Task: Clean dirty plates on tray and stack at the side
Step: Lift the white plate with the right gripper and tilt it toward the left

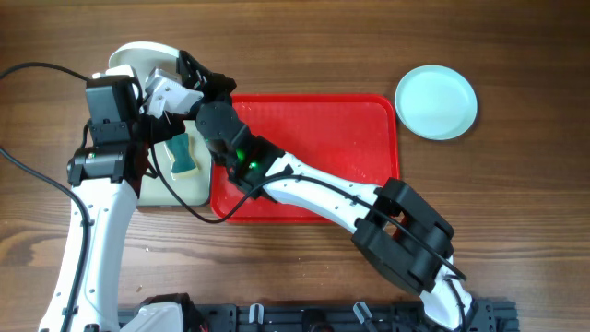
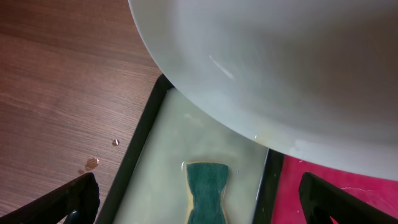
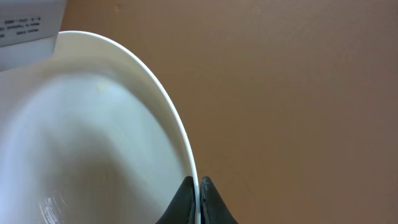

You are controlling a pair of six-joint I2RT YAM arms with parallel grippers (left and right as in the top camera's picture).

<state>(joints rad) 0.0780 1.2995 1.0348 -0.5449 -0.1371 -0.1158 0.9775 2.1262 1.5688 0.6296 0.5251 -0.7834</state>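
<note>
My right gripper (image 3: 198,185) is shut on the rim of a white plate (image 3: 93,137). From overhead this plate (image 1: 138,58) hangs tilted over the table's far left, beyond the red tray (image 1: 350,120), with the right gripper (image 1: 191,74) at its right edge. In the left wrist view the plate (image 2: 280,68) fills the top of the picture. My left gripper (image 2: 199,182) stands open below it, nothing between its fingers, over a green sponge (image 2: 208,190). A pale turquoise plate (image 1: 436,101) lies on the table to the right of the tray.
The sponge (image 1: 182,155) lies in a small black-rimmed tray (image 2: 146,124) with a pale wet inside, directly left of the red tray. Water drops (image 2: 92,163) sit on the wood beside it. The right arm (image 1: 313,189) crosses the red tray diagonally.
</note>
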